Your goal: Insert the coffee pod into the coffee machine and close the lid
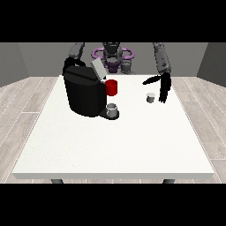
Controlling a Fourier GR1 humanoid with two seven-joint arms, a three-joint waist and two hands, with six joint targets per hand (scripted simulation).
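Grey coffee pod (151, 97) on table — open-fingered hand (163, 87) just beside.

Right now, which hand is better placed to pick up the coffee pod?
The robot's left hand, the hand at the view's right. It hangs with straight fingers just beside the coffee pod. The other hand is hidden behind the coffee machine, whose lid stands open.

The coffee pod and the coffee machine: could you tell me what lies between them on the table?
Front view: only bare white table between the coffee pod and the coffee machine.
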